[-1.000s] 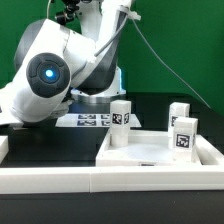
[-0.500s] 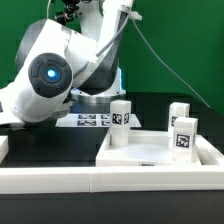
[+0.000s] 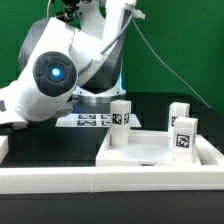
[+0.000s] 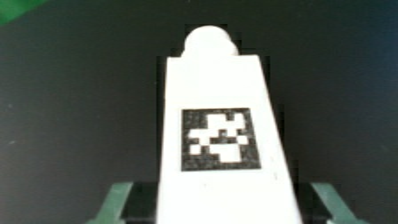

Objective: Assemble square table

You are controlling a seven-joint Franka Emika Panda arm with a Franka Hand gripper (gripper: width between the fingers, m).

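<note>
The white square tabletop [image 3: 152, 156] lies tray-like on the black table at the exterior view's right. Three white tagged legs stand on it: one at its far left corner [image 3: 121, 123] and two at its right side [image 3: 178, 112] [image 3: 184, 136]. In the wrist view a fourth white leg [image 4: 222, 110] with a tag lies lengthwise on the dark table. My gripper [image 4: 222, 206] straddles its near end, closed on the leg, with a green finger [image 4: 121, 204] on each side. In the exterior view the gripper is hidden behind the arm.
The arm's large white body with a blue light [image 3: 55, 72] fills the exterior view's left. The marker board [image 3: 92, 120] lies behind it on the table. A long low white border wall [image 3: 90, 181] runs along the front.
The arm's body has turned slightly, its blue light shifting toward the exterior view's right. The tabletop and the three standing legs have not moved.
</note>
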